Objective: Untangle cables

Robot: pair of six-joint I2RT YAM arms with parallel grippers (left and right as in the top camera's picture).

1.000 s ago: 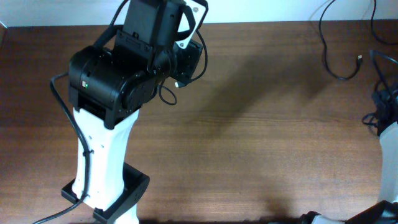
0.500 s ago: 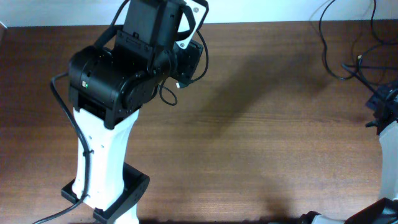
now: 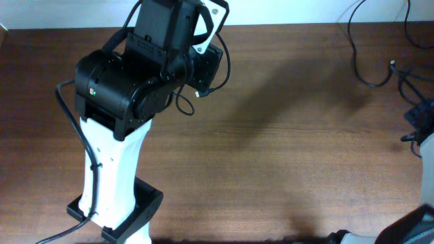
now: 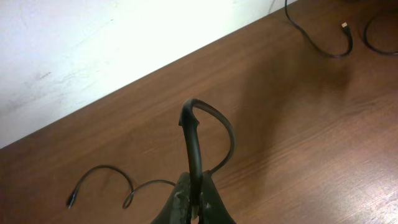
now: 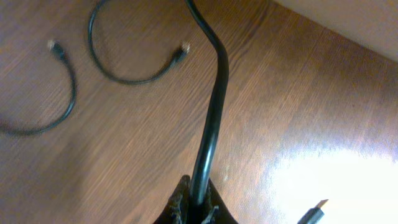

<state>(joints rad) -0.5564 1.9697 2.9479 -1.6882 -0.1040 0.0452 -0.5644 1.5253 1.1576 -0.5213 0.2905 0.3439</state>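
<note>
Our left gripper (image 4: 194, 208) is clamped on a looped cord (image 4: 193, 149) that stands up from the jaws and bends back down toward the view's right. A loose strand (image 4: 102, 171) lies on the table (image 4: 298, 137) just to the left, curving across our view. Our right gripper (image 5: 194, 210) is pinched shut on a long cord (image 5: 210, 124) running straight away from it, with two curved cords (image 5: 127, 79) lying apart beyond it on the left, so we judge this gripper nearer to most loose ones; we see no container.
</note>
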